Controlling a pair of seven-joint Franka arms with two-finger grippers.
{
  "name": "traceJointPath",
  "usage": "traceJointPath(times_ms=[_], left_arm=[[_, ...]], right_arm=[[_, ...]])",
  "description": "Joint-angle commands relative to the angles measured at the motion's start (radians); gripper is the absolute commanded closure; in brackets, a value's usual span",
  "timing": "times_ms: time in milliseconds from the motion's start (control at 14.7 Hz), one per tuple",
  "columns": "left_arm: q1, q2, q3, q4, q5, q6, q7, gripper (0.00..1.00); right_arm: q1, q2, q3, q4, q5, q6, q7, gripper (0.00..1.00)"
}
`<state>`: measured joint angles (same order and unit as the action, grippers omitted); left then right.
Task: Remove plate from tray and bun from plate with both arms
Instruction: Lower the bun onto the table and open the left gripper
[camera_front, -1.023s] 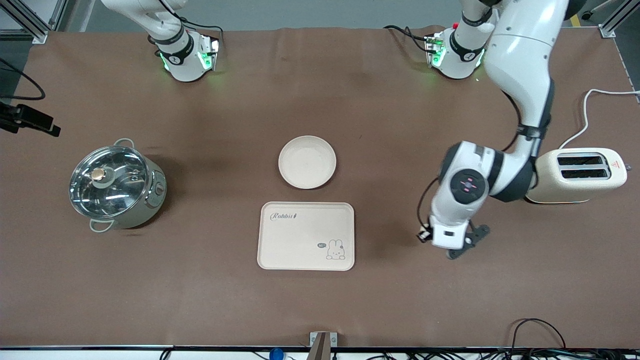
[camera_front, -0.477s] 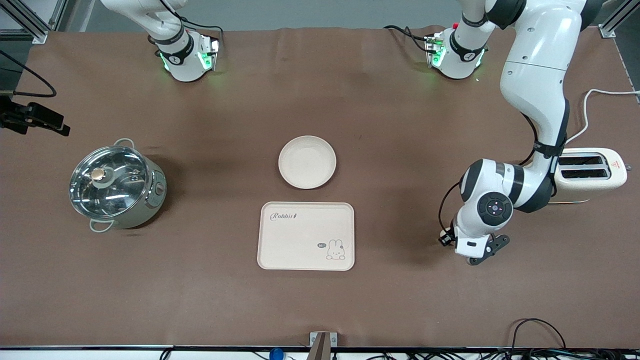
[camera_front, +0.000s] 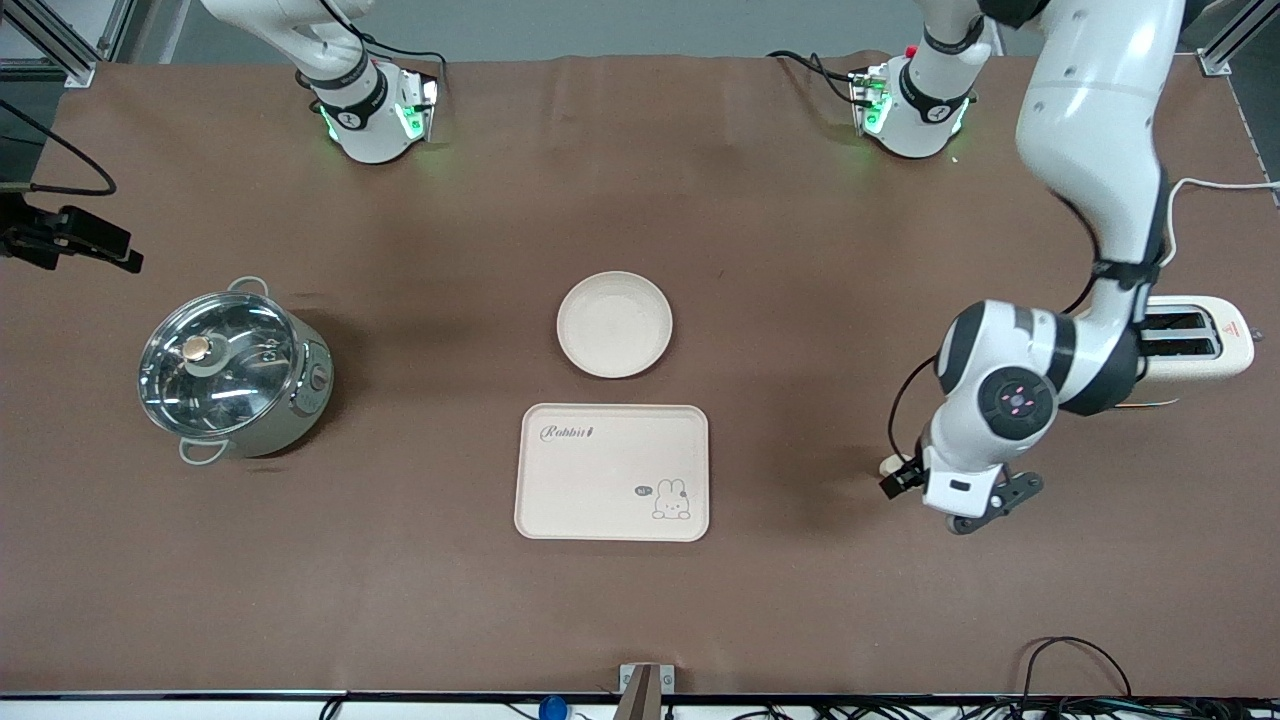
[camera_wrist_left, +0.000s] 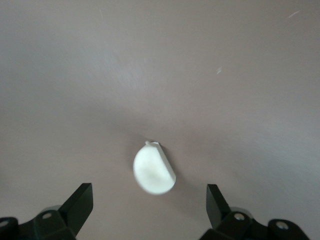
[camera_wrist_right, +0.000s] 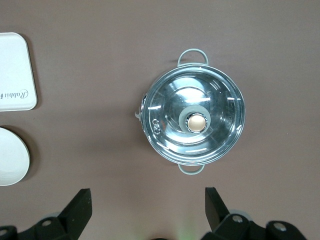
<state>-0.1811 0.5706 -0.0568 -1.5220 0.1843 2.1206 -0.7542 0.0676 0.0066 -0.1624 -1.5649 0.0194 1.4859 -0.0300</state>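
The round cream plate (camera_front: 614, 324) lies mid-table, just farther from the front camera than the tray; its edge also shows in the right wrist view (camera_wrist_right: 11, 156). The bun (camera_wrist_left: 154, 170), a small pale half-round lump with one flat cut side, lies on the brown mat between the tray and the toaster; a sliver shows in the front view (camera_front: 889, 466). My left gripper (camera_wrist_left: 149, 196) is open and empty over the mat, the bun just ahead of the gap between its fingers; its hand (camera_front: 955, 485) covers most of the bun. My right gripper (camera_wrist_right: 149, 199) is open and empty, high over the mat beside the pot.
A rectangular cream tray (camera_front: 612, 471) with a rabbit drawing lies nearer the camera than the plate. A steel pot with a glass lid (camera_front: 230, 370) stands toward the right arm's end. A cream toaster (camera_front: 1195, 335) stands toward the left arm's end, partly covered by the left arm.
My left arm's hand has moved away from the tray toward the toaster's end of the table, and the bun's edge now shows beside it. Plate, tray and pot have not moved.
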Motion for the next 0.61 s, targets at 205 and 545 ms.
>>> traceJointPath(times_ms=[205,545], left_arm=[[0.023,-0.351,-0.009,-0.033,-0.014,-0.279,0.284,0.0],[0.061,-0.544,-0.004,-0.04,-0.128,-0.493,0.545,0.0]], right_arm=[[0.005,-0.011,0.001,-0.015,-0.018,0.002,0.005,0.0],[0.005,-0.011,0.001,-0.015,-0.018,-0.001,0.005,0.0]])
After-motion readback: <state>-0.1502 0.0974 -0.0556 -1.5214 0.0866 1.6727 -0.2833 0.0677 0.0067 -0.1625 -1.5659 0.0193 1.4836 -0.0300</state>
